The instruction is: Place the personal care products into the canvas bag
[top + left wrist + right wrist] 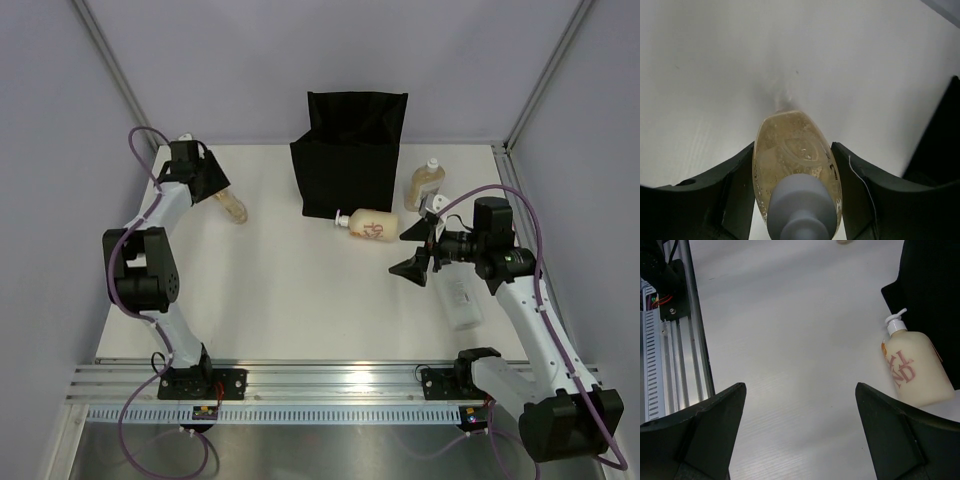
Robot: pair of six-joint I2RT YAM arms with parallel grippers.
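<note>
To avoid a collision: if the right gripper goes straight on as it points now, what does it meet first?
Probably the bare table; the cream pump bottle lies to one side of the right gripper, off its line.

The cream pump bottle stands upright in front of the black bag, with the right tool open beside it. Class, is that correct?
The top external view shows the cream pump bottle lying on its side, not upright. It is in front of the black bag, with the right tool open beside it.

White table, slotted aluminium rail along its near edge.
</note>
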